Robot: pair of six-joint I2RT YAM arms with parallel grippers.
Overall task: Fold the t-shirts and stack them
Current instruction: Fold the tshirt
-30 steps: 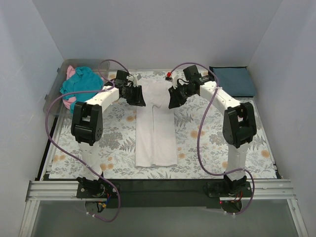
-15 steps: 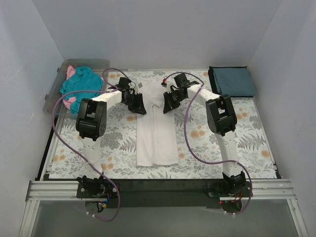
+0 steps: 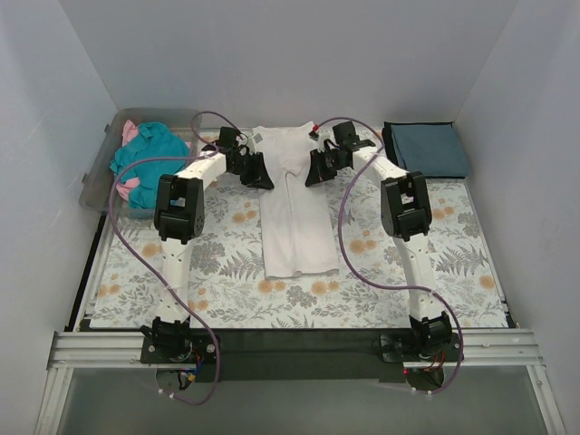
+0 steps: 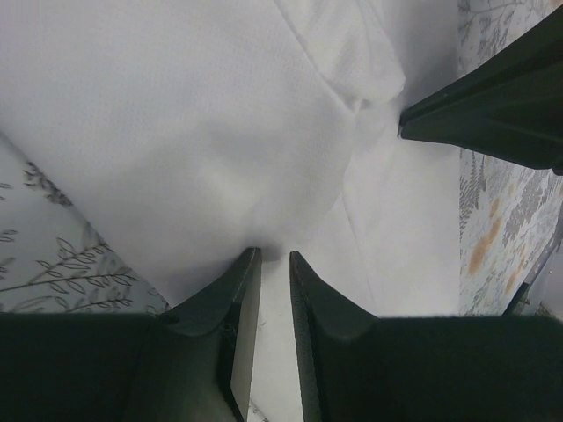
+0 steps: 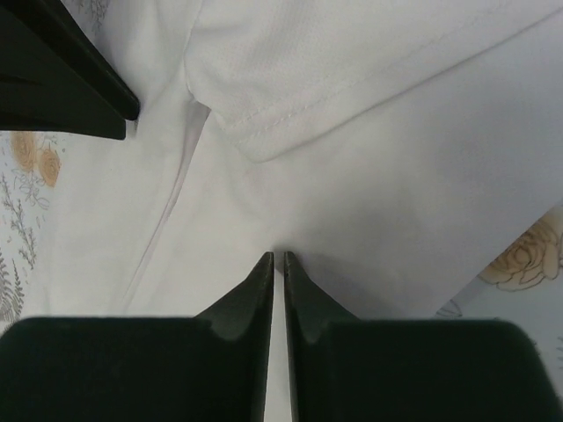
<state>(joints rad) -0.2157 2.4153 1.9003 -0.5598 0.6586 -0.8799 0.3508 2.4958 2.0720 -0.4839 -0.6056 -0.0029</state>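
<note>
White t-shirt (image 3: 294, 208) is lying lengthwise down the middle of the worktop, folded into a narrow strip, with its upper end reaching the far edge. Your left gripper (image 4: 271, 255) is pinching the cloth on the shirt's left side near that far end, its jaws drawn close on the fabric. Your right gripper (image 5: 278, 257) is gripping the right side opposite, jaws almost meeting on the cloth. Dark slate-blue t-shirt (image 3: 428, 149) is sitting folded at the far right corner. Teal t-shirt (image 3: 149, 156) and pink t-shirt (image 3: 130, 133) are lying heaped in the clear bin (image 3: 95, 181) at the far left corner.
</note>
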